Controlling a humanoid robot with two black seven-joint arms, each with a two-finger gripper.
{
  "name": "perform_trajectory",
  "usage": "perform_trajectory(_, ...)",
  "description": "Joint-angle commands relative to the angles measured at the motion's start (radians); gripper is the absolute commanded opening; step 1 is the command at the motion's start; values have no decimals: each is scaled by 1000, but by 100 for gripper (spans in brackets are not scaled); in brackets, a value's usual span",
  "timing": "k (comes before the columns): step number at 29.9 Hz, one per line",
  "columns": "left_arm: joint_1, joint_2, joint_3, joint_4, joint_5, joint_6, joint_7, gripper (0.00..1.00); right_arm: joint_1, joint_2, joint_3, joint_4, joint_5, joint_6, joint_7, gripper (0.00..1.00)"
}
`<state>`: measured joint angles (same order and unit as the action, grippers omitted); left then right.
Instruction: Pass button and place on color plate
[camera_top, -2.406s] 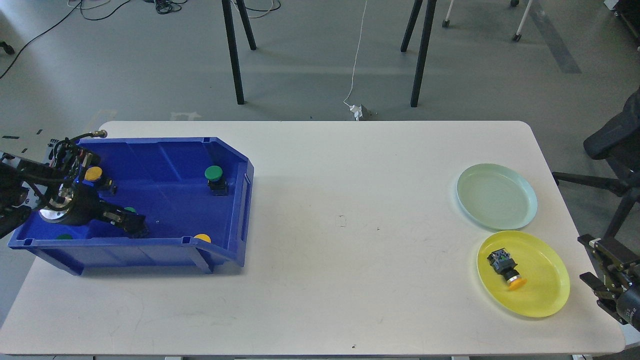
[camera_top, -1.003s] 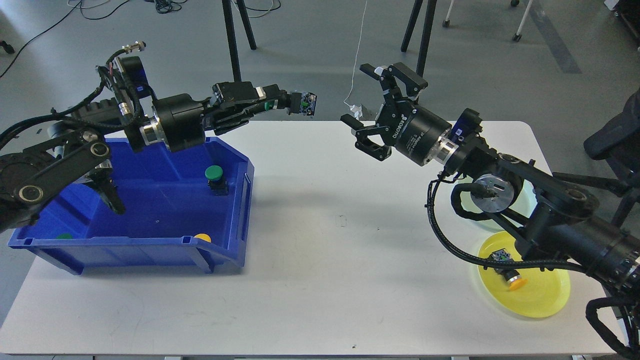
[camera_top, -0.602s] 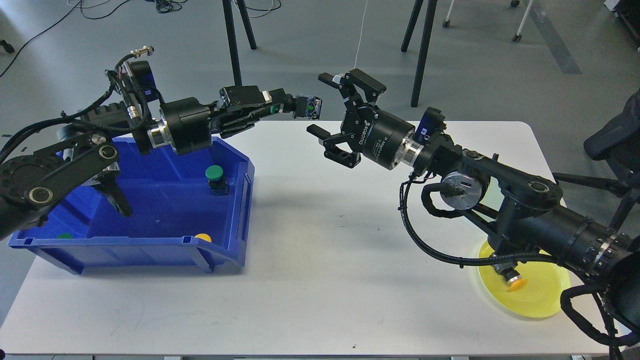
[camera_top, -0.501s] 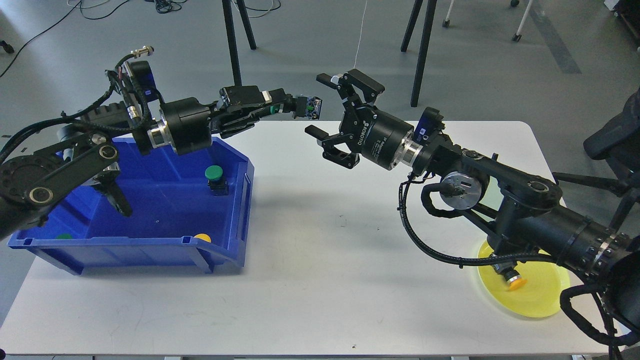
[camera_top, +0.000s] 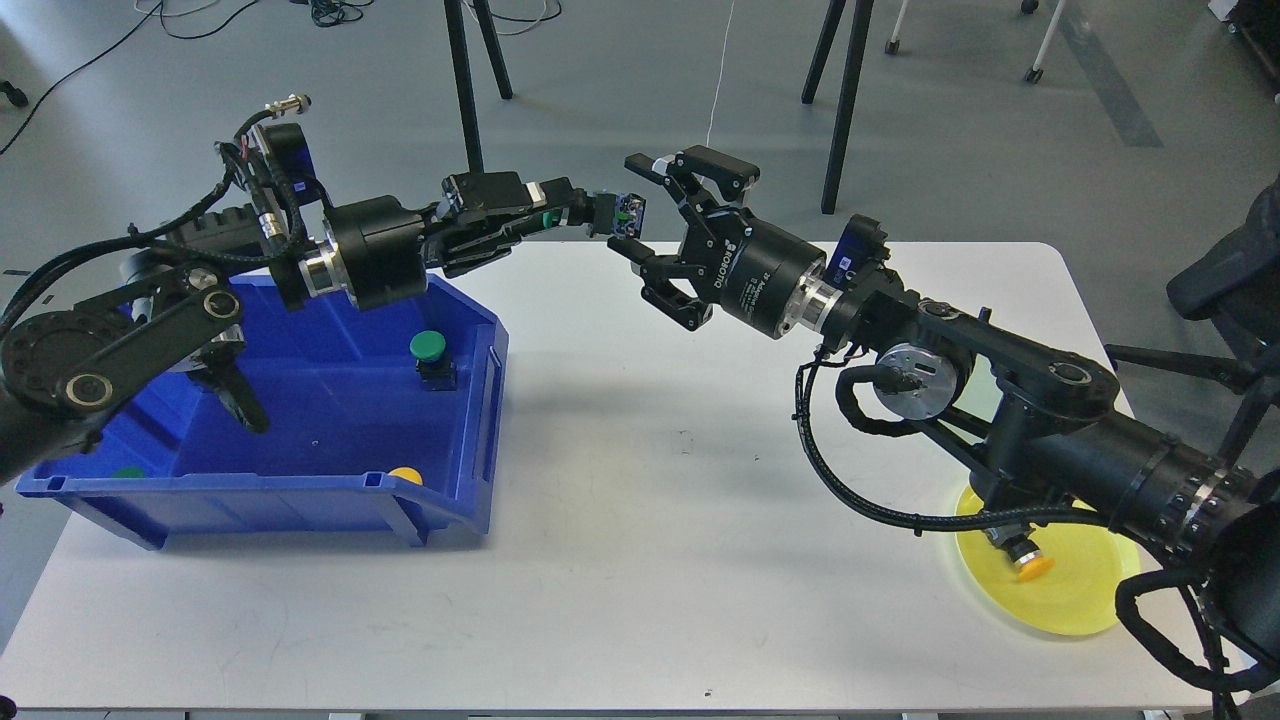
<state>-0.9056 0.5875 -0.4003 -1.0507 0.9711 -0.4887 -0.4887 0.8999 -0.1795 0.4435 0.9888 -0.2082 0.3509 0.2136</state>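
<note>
Head view: left end effector (camera_top: 600, 212) grips a button (camera_top: 625, 214) in the air above the counter (camera_top: 640, 520), right of the blue bin (camera_top: 480, 400). Right end effector (camera_top: 640, 215) is spread wide, its fingers (camera_top: 700, 165) bracketing the button. Yellow plate (camera_top: 1085, 600) holds an orange button (camera_top: 1025, 560).

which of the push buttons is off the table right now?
The green-capped button shut in the left gripper, held in mid-air. The others lie in the blue plastic bin or on the yellow plate.
</note>
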Motion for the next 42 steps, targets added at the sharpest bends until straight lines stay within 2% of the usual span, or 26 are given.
perform_trajectory(1, 1, 0, 0, 0, 0, 0, 0, 13, 0, -1, 0, 1, -8, -1, 0, 38)
perform_trajectory(3, -1, 0, 0, 0, 0, 0, 0, 15, 2, 2, 0, -2, -10, -9, 0, 20)
perform_trajectory(6, 2, 0, 1, 0, 0, 0, 0, 18, 4, 2, 0, -2, -10, -9, 1, 3)
perform_trajectory(10, 5, 0, 1, 0, -2, 0, 0, 23, 4, 0, 0, -2, -10, -10, 1, 1)
perform_trajectory(11, 5, 0, 0, 0, -2, 0, 0, 31, 4, 0, 0, -1, -10, -10, 1, 1)
perform_trajectory(13, 5, -2, -2, 0, -12, 0, 0, 56, 4, -5, 0, 1, -10, -10, 0, 1)
perform_trajectory(15, 5, -2, -3, 0, -12, 0, 0, 68, 1, -11, 0, 2, -10, -10, 0, 1)
perform_trajectory(17, 4, 5, -3, 0, -14, 0, 0, 76, -7, -18, 3, 7, -8, -10, 0, 1)
perform_trajectory(22, 4, 12, -5, 1, -98, 0, 0, 80, -53, -126, 53, 24, 0, -15, 6, 1)
perform_trajectory(24, 5, 17, -5, 3, -115, 0, 0, 81, -111, -170, 130, 40, 4, -21, 7, 1)
perform_trajectory(26, 10, 22, -5, 5, -115, 0, 0, 81, -198, -225, 237, 42, 7, -70, 1, 1)
perform_trajectory(29, 28, 25, -5, 5, -115, 0, 0, 82, -330, -276, 354, 44, 9, -298, -22, 1)
perform_trajectory(32, 48, 25, -5, 3, -115, 0, 0, 83, -420, -346, 362, 45, 9, -514, -98, 1)
perform_trajectory(34, 54, 23, -5, 0, -115, 0, 0, 83, -473, -397, 347, 47, 9, -576, -121, 1)
perform_trajectory(37, 56, 22, -5, -6, -115, 0, 0, 83, -538, -426, 319, 41, 7, -578, -123, 1)
perform_trajectory(42, 56, 18, -5, -9, -115, 0, 0, 84, -547, -434, 267, 30, 1, -570, -122, 1)
